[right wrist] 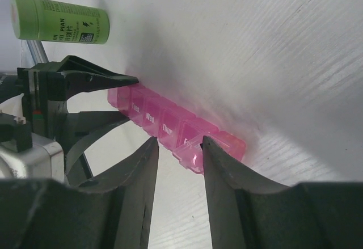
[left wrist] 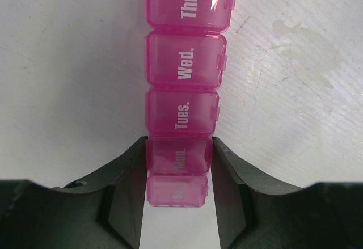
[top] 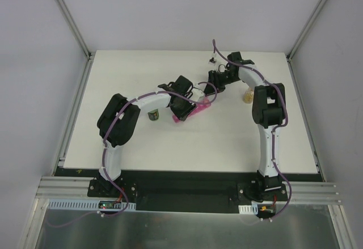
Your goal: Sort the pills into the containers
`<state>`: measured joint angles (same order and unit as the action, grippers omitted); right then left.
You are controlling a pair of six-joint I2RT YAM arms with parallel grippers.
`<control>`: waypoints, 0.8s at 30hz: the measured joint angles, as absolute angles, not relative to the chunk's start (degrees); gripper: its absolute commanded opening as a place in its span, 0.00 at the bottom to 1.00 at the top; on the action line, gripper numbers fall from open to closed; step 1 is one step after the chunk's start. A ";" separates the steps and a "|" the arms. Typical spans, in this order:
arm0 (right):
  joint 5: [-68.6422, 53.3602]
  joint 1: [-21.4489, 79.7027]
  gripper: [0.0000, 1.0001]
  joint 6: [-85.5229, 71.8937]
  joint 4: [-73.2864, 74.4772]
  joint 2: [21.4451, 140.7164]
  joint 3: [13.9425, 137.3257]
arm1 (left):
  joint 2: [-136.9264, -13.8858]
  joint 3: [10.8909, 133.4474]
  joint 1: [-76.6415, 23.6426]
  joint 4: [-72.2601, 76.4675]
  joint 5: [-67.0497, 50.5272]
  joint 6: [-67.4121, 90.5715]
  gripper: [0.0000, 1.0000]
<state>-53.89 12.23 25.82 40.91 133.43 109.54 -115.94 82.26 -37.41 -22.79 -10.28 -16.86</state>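
Snugly around the pink organizer (left wrist: 181,113): left gripper (left wrist: 178,161).

Containers (top: 195,110) in one row on desk (top: 142,147), between both claws; left claw (left wrist: 177,147) straddles Mon. cell, fingers touching both its sides; Sun. cell behind tips; Tues., Wed., Thur. ahead; right claw (right wrist: 179,142) at row's opposite end; tall bottle (top: 153,114) just left of left claw; small bottle (top: 248,95) right of right claw, well apart.

a lab test cell: plain white table (top: 187,147) boxed by grey panels (top: 34,90) and aluminium rails (top: 309,192).
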 measured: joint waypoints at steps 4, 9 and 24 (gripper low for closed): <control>-54.52 12.23 0.39 25.80 41.06 132.97 109.25 | -116.01 82.37 -37.41 -22.90 -10.28 -16.86 0.23; -54.48 12.19 0.30 25.85 41.10 132.75 108.77 | -116.03 82.41 -37.41 -22.98 -10.28 -16.73 0.23; -52.27 12.14 0.19 29.15 43.83 130.54 105.08 | -116.07 82.48 -37.41 -23.00 -10.28 -15.81 0.23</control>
